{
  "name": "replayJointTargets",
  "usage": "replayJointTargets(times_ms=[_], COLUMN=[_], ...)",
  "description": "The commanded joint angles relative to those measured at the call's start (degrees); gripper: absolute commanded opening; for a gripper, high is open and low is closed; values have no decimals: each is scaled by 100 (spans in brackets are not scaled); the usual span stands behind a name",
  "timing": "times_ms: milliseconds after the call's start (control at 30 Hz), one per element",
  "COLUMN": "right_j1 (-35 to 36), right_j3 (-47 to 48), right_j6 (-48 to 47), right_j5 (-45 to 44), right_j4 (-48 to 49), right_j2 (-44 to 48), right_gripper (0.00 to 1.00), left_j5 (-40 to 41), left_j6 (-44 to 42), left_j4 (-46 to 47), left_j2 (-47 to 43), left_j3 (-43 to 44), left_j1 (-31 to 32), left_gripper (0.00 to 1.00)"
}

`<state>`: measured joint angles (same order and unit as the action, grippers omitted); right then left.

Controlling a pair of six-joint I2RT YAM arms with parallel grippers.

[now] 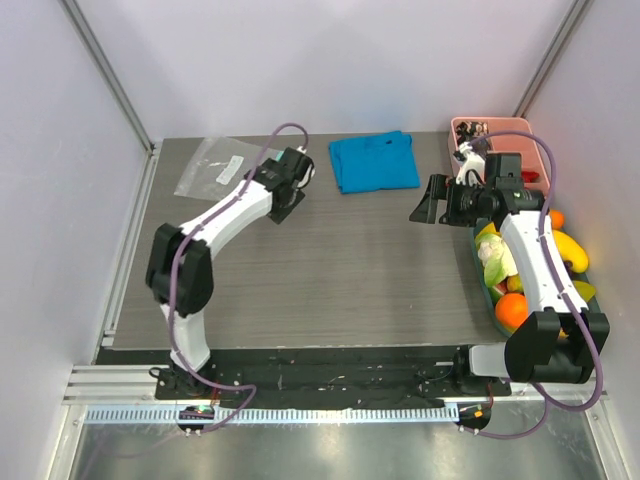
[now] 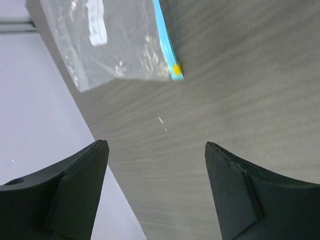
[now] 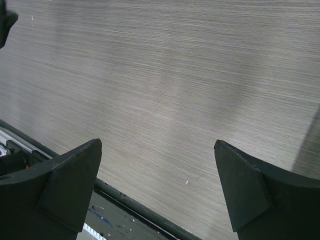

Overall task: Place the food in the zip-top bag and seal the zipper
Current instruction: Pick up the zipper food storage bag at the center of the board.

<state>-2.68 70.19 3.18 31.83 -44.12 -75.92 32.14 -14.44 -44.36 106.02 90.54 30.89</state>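
The clear zip-top bag [image 1: 218, 165] lies flat at the table's far left; in the left wrist view the bag [image 2: 110, 40] shows its white label [image 2: 96, 25] and its light-blue zipper [image 2: 167, 45]. My left gripper [image 1: 290, 195] is open and empty, just right of the bag; its jaws [image 2: 156, 150] stand wide over bare table, short of the bag. The food lies in a tray on the right: cauliflower [image 1: 497, 262], an orange [image 1: 511, 312], a banana [image 1: 570, 250]. My right gripper [image 1: 428, 203] is open and empty, left of that tray, its jaws [image 3: 157, 147] wide over bare table.
A blue folded cloth [image 1: 374, 160] lies at the back centre. A pink tray [image 1: 490, 135] with small dark bits stands at the back right. The green food tray [image 1: 480, 270] runs along the right edge. The table's near edge [image 3: 130, 202] shows in the right wrist view.
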Motion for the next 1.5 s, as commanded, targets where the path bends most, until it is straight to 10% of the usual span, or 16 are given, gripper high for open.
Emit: replayJointTargets(times_ms=[0, 300, 1000, 1233, 1467], right_j1=[39, 39, 39, 39, 39], right_j3=[-6, -181, -146, 47, 320], right_j6=[69, 192, 236, 297, 1199], right_j5=[130, 156, 139, -46, 507], right_j4=[228, 377, 413, 597, 1202], right_j2=[-28, 86, -46, -63, -247], right_gripper=[100, 100, 100, 100, 100], left_j5=[969, 1418, 1770, 1288, -28], left_j6=[-384, -946, -1861, -1344, 290], left_j4=[726, 1657, 2318, 1748, -150], left_j2=[612, 1878, 3742, 3330, 1889], left_j3=[604, 1307, 2582, 2398, 2213], left_j1=[57, 48, -567, -585, -585], left_gripper=[79, 57, 40, 0, 0])
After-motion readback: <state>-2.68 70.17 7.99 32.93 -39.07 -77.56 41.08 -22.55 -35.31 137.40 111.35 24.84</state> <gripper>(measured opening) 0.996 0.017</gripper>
